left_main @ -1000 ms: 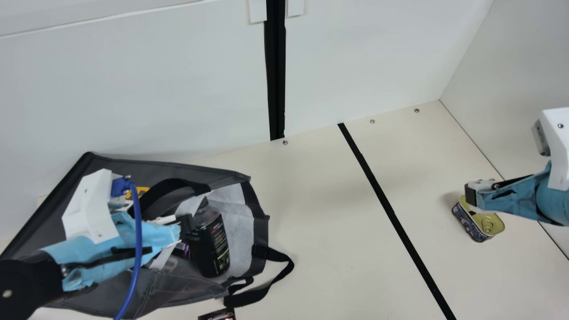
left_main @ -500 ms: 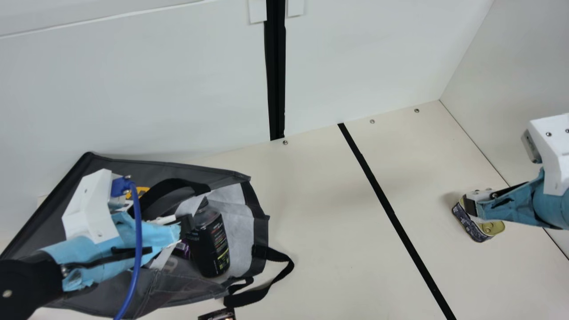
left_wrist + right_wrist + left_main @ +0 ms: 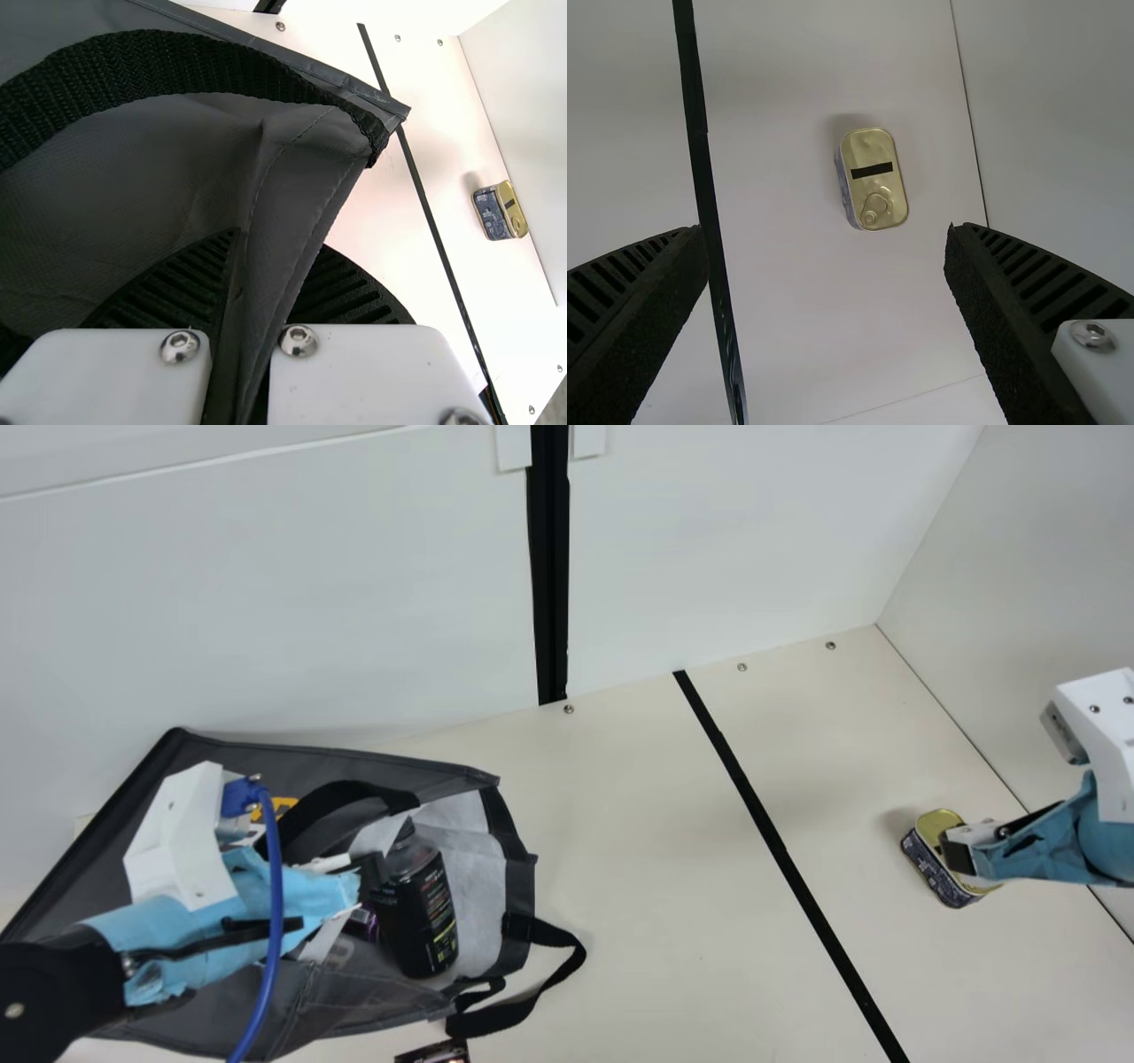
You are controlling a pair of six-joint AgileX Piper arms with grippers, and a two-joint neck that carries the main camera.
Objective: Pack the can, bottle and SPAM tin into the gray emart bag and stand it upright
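In the main view my left gripper (image 3: 368, 872) is at the mouth of the gray bag (image 3: 292, 992), which lies on its side. The left wrist view has my left gripper (image 3: 244, 292) shut on a fold of the bag's edge (image 3: 292, 190). A dark bottle (image 3: 423, 908) lies in the bag's opening, and a purple-marked can (image 3: 361, 923) shows partly beside it. My right gripper (image 3: 957, 856) is above the SPAM tin (image 3: 932, 868) on the table. Seen from the right wrist, my right gripper (image 3: 828, 257) stands wide open, the tin (image 3: 874, 181) beyond its fingers.
A black strip (image 3: 788, 859) crosses the table between bag and tin. A bag handle (image 3: 554, 983) loops onto the table. Near the front edge lies a small dark object (image 3: 434, 1053). White walls (image 3: 266, 602) close the back and right side.
My right gripper has shifted slightly toward the table's front over the tin, first a little left and then back right. My left arm, the bag and its contents have stayed still.
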